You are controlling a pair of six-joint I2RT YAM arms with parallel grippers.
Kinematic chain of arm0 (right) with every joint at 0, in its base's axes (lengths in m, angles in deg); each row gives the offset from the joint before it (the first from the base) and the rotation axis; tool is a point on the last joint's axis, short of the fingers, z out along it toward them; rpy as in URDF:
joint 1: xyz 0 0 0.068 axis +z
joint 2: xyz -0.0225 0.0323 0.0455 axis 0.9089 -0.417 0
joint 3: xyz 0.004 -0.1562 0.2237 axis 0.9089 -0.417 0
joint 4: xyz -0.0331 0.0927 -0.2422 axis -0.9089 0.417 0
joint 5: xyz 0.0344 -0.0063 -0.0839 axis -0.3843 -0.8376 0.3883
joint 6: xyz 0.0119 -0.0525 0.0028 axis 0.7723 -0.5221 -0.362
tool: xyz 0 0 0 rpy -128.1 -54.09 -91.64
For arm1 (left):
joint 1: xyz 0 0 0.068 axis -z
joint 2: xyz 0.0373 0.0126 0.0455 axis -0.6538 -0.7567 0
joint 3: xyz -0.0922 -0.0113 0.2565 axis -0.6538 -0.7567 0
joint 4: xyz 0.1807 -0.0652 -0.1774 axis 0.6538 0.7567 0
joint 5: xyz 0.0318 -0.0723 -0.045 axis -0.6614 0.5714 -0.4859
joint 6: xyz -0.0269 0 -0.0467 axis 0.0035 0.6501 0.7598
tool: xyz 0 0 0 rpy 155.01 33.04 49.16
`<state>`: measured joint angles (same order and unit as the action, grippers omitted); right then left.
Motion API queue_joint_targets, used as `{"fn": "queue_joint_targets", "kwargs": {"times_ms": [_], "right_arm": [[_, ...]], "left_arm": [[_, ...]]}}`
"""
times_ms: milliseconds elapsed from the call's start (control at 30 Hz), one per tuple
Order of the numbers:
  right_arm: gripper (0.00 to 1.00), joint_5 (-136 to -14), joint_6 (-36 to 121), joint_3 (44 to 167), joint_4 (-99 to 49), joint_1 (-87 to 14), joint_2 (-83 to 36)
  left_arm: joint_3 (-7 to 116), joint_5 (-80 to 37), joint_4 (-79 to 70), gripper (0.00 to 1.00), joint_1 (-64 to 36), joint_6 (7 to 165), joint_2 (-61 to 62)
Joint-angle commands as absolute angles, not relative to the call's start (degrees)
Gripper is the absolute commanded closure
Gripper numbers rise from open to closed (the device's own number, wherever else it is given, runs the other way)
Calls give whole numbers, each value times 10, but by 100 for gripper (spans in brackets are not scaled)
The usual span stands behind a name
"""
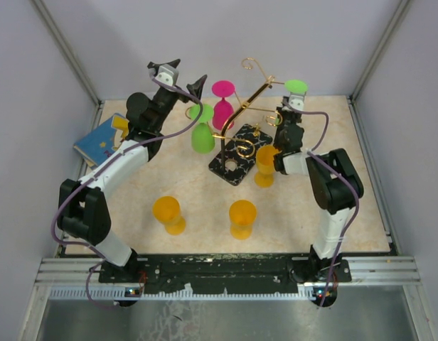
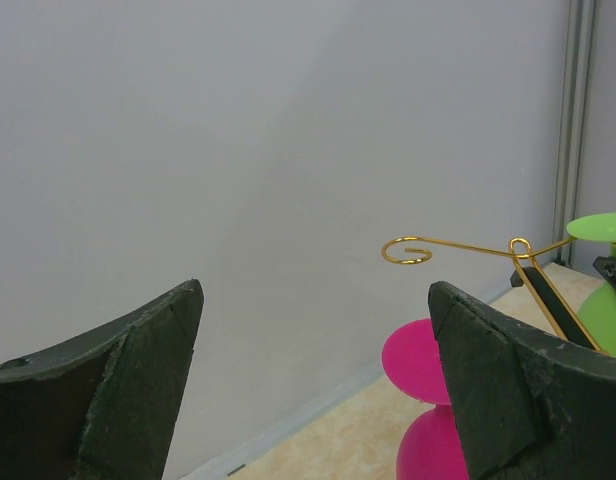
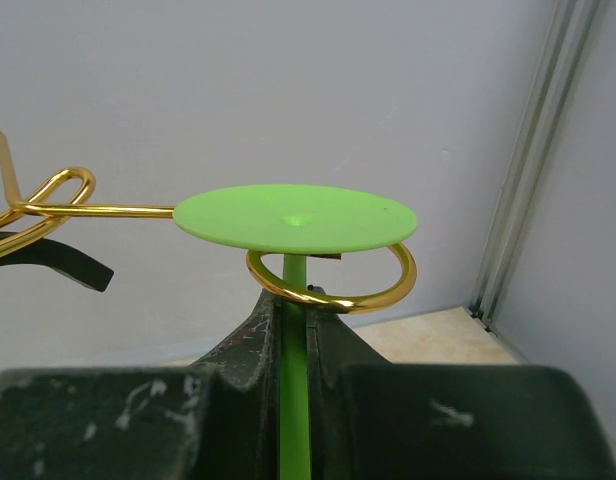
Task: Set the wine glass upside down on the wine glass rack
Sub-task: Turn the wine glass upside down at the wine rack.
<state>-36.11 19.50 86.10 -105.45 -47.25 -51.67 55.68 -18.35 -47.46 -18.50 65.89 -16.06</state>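
Observation:
The wine glass rack (image 1: 237,158) is a gold wire stand on a black marbled base at the middle back. My right gripper (image 1: 295,104) is shut on the stem of an upside-down green wine glass (image 1: 296,87) at the rack's right arm. In the right wrist view the gripper (image 3: 295,300) pinches the green stem (image 3: 295,340). The gold spiral (image 3: 378,290) circles the stem just under the flat green foot (image 3: 296,217). My left gripper (image 1: 180,77) is open and empty, raised high at the back left; the left wrist view shows it (image 2: 318,330) wide open.
A second green glass (image 1: 202,135) and a pink glass (image 1: 222,106) hang upside down on the rack's left side. An orange glass (image 1: 265,165) is by the base. Two orange glasses (image 1: 168,214) (image 1: 242,217) stand in front. A blue book (image 1: 102,139) lies at the left.

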Motion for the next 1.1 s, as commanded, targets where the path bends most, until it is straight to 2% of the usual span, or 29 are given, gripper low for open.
{"fn": "queue_joint_targets", "kwargs": {"times_ms": [0, 1067], "right_arm": [[95, -314, 188, 875, -1068, -460, -537], [95, -108, 128, 909, -1066, -432, -549]], "left_arm": [[562, -172, -493, 1, -190, 665, -167], [555, -157, -506, 1, -196, 680, -167]]}}
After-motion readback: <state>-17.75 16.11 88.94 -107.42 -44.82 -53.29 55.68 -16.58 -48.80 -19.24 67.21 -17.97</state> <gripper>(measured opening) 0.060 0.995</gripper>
